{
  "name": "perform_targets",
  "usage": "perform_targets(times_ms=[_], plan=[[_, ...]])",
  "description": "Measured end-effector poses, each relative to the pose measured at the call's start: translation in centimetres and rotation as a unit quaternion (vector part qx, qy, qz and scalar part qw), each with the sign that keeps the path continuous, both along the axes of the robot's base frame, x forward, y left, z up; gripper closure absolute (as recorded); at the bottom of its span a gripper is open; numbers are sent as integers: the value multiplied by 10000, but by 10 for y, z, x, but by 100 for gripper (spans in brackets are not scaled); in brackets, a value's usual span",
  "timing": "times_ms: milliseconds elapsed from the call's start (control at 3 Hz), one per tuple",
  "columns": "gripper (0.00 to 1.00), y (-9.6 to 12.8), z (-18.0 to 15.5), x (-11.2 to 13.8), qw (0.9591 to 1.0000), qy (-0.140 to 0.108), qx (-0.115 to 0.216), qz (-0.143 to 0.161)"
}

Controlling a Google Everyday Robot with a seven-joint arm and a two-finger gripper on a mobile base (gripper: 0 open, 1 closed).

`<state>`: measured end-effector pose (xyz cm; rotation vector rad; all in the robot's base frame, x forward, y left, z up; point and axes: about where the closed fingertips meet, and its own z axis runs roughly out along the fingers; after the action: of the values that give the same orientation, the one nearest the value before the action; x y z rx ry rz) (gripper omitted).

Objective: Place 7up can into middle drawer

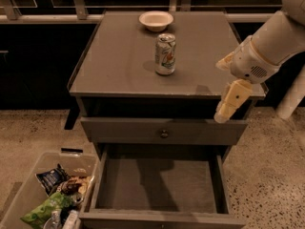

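Observation:
The 7up can (pixel 165 54) stands upright on the cabinet top, near its middle. It is white-silver with green and red markings. The middle drawer (pixel 162 185) is pulled out wide at the bottom of the view, and its flat floor is bare. My gripper (pixel 228 104) hangs from the white arm at the cabinet's front right corner, pointing down. It is to the right of the can and a little nearer the front, well apart from it. It holds nothing that I can see.
A cream bowl (pixel 156 20) sits at the back of the cabinet top. A drawer with a small round knob (pixel 164 133) is closed above the open one. A clear bin (pixel 23 200) of snack bags stands on the floor at lower left.

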<state>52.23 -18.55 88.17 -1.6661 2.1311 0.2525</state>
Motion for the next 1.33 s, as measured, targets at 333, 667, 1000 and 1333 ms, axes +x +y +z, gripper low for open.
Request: perform_targets(times_ms=[333,667,1000,1333], plan=[[0,22,-2,31,9987,-464,226,-44],[0,37,8,59,9921,-1153,427,-242],[0,39,20,77,9861,-1528,528,-376],[0,39,20,77,9861,-1528,529,-375]])
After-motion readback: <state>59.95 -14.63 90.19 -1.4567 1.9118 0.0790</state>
